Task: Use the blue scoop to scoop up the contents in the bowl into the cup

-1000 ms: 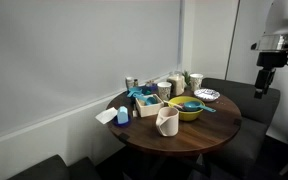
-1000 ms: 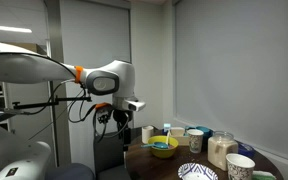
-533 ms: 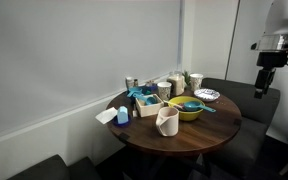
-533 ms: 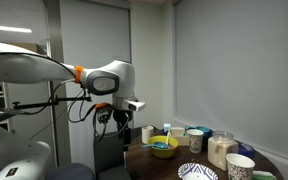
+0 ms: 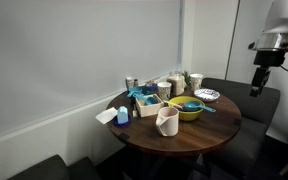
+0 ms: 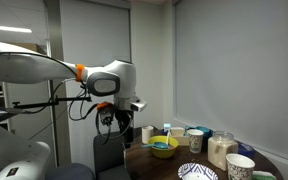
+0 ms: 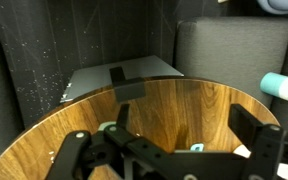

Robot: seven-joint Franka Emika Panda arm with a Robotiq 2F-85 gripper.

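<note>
Gripper [image 5: 256, 87], jaws spread and empty, is hovering off the table [image 5: 199, 132], well apart from the blue scoop [image 5: 191, 104] lying in the bowl [image 5: 186, 114], seemingly awaiting pickup.

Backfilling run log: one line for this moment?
claw: open, empty, off table | blue scoop: in bowl | cup: upright beside bowl

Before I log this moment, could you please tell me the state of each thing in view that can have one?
Gripper: open, empty, in the air beside the table.
Blue scoop: lying in the bowl, ungrasped.
Bowl: upright on the table.
Contents: too small to make out.
Cup: upright on the table; fill not visible.
</note>
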